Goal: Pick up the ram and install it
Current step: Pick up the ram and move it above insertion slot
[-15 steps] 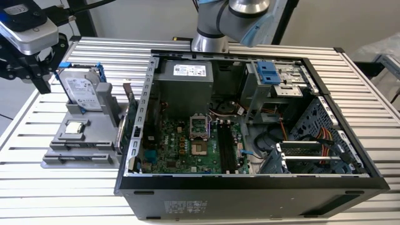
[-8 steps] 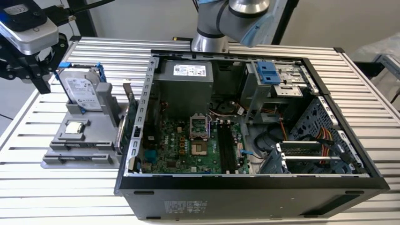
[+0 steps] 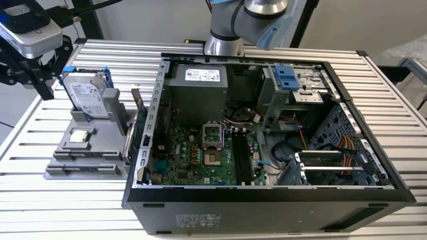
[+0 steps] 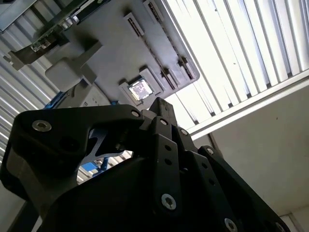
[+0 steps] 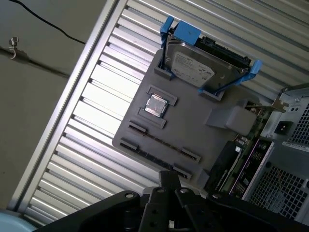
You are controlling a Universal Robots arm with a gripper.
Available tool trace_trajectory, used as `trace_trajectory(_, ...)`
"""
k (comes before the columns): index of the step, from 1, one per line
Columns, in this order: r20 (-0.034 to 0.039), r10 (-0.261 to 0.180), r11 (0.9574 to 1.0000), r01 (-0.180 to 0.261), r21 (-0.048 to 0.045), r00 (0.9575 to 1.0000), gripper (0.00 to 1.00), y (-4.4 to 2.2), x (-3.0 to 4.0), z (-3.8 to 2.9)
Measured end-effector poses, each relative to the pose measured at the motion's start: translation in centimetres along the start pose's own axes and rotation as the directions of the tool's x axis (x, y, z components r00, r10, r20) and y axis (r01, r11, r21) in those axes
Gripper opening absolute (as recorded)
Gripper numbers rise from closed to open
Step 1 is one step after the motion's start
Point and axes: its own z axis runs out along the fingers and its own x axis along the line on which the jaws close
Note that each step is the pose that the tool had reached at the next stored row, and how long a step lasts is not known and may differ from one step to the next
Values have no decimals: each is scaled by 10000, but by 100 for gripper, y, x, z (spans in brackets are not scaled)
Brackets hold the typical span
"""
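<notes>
The tool (image 5: 168, 188) hung over the grey holder (image 5: 193, 116), closed and empty. The ram (image 5: 152, 155) lay just beneath, lengthwise along the holder's near edge.

The surface (image 3: 380, 85) is ribbed bare aluminium with a dull sheen. The parts holder (image 5: 193, 111) is smooth, matt grey plastic. The hard drive (image 5: 190, 65) has a shiny metal lid and sits in a blue plastic frame (image 5: 181, 31). The processor chip (image 5: 156, 105) is bright, reflective metal. The gripper (image 5: 166, 176) is matt black with bright screws.

dark ram (image 5: 155, 157) edge-on in grey holder (image 5: 193, 113)
</notes>
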Motion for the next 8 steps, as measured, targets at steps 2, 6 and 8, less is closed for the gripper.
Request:
trace_trajectory(2, 0, -3, 10000, 3, 0, 10000, 0, 0, 0, 0)
trace_trajectory(6, -6, -149, 9999, 149, 3, 9999, 0, 0, 0, 1)
trace_trajectory(8, -13, -303, 9995, 303, 5, 9995, 0, 0, 0, 1)
